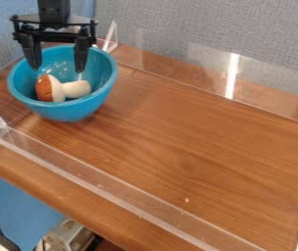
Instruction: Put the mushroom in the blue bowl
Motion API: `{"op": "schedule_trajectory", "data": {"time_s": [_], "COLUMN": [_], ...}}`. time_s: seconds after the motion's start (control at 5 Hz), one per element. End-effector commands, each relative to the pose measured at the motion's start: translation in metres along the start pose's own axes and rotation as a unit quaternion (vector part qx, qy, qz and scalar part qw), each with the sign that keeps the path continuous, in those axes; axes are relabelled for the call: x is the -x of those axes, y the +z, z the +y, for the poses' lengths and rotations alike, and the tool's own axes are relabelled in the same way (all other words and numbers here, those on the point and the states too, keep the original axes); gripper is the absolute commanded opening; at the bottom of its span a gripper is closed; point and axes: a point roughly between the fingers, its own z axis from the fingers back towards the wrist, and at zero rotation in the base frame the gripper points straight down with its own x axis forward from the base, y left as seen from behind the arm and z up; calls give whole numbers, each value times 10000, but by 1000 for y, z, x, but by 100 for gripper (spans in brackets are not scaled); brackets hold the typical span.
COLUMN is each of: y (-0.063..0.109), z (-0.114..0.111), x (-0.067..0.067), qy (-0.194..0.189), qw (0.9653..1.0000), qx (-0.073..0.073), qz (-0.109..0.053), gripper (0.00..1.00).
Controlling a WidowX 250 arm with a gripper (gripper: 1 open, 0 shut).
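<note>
The blue bowl [64, 108] stands at the far left corner of the wooden table. Inside it the mushroom [58, 90] lies on its side, orange-brown cap to the left and cream stem to the right. My black gripper [56, 59] hangs straight down over the bowl's back half, just above the mushroom. Its two fingers are spread wide apart with nothing between them, one near the bowl's left rim and one near the middle.
Clear acrylic walls [230, 74] ring the brown wooden table [191, 147]. A grey fabric panel stands behind it. The table's front edge drops off at the lower left.
</note>
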Motion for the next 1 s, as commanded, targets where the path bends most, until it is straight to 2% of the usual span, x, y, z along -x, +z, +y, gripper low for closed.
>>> {"op": "schedule_trajectory", "data": {"time_s": [0.0,0.8], "y": [16,-6], "z": [-3,-8], "x": [-7,-11], "qy": [-37,-96], "qw": [9993,9996], "qx": [11,-60], "qz": [-364,-271], "gripper": [100,100]}}
